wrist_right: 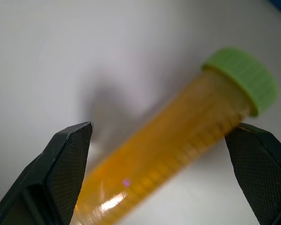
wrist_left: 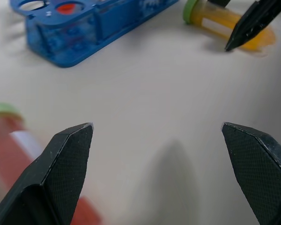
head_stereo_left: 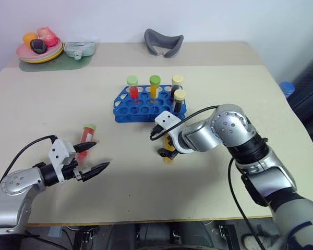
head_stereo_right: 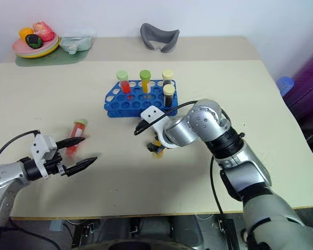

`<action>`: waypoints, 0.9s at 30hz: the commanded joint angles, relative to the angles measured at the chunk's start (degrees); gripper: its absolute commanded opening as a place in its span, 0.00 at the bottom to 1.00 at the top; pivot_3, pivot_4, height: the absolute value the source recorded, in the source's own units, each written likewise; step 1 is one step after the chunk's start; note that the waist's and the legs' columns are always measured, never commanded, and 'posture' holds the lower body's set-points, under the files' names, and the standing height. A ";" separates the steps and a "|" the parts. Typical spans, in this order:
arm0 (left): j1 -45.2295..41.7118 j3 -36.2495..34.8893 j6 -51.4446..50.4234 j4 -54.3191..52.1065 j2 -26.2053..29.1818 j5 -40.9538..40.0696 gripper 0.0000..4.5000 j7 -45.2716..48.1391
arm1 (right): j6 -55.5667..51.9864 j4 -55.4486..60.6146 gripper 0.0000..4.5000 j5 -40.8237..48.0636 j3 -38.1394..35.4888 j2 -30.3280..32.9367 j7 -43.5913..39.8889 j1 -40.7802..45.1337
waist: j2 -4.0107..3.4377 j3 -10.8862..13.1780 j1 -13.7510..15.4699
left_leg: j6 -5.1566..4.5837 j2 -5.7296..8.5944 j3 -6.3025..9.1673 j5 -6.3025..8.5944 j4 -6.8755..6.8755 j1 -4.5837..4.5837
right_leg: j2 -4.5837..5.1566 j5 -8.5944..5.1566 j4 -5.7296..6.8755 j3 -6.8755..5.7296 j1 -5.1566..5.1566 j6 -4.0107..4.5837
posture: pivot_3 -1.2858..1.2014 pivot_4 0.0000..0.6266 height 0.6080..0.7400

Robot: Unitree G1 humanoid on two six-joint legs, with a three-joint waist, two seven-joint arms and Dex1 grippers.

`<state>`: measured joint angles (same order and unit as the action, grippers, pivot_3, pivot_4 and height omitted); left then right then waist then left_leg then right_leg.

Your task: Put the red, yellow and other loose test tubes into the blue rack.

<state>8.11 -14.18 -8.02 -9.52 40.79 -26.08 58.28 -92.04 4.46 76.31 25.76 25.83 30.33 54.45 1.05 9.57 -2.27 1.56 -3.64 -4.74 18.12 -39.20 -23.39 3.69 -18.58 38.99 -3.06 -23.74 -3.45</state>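
The blue rack (head_stereo_left: 146,107) stands mid-table and holds several upright capped tubes. A loose red test tube (head_stereo_left: 87,134) with a green cap lies on the table to its front left. My left gripper (head_stereo_left: 101,155) is open just in front of that tube, its upper fingertip close beside it, with nothing between the fingers. A loose yellow-orange test tube (wrist_right: 178,140) with a green cap lies flat in front of the rack. My right gripper (head_stereo_left: 168,149) points down over it, open, one finger on either side of it.
At the back left, a pink plate (head_stereo_left: 28,53) of toy food sits on a green mat, with a pale object (head_stereo_left: 81,49) beside it. A grey curved piece (head_stereo_left: 163,41) lies at the back centre. The table's right edge is near a blue object (head_stereo_left: 286,87).
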 commanded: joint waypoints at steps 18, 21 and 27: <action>-2.46 2.59 -4.72 -8.79 -1.26 -0.87 1.00 -4.25 | 15.85 13.89 0.99 -35.23 16.92 16.04 -47.23 1.47 | 0.00 0.00 -0.07 | -0.03 -0.01 0.02 0.02 0.00 0.02 | -0.01 0.00 -0.01 0.00 0.00 0.00 | 0.52 0.24 0.96; -2.99 3.09 -5.26 -9.29 -1.49 -0.91 1.00 -4.46 | 18.69 15.17 0.99 -40.26 18.65 18.54 -51.71 0.99 | 0.00 0.00 0.15 | -0.03 0.00 0.02 0.02 -0.01 0.03 | 0.00 0.00 -0.01 0.00 0.02 0.00 | 0.52 0.24 0.96; -5.64 4.32 -8.53 -11.79 -1.39 -2.10 1.00 -5.72 | 12.63 12.70 0.99 -41.09 10.35 16.95 -54.39 -2.40 | 0.01 0.00 1.19 | -0.03 0.01 0.03 0.02 -0.07 0.04 | 0.02 0.00 -0.01 -0.01 0.06 0.00 | 0.52 0.24 0.96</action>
<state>3.32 -9.90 -15.79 -18.62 39.29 -26.87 53.09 -75.64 18.67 35.94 39.70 43.22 -24.67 52.56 1.05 9.57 -1.08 1.53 -3.63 -4.71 18.13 -39.27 -23.35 3.71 -18.58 38.98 -3.08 -23.68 -3.45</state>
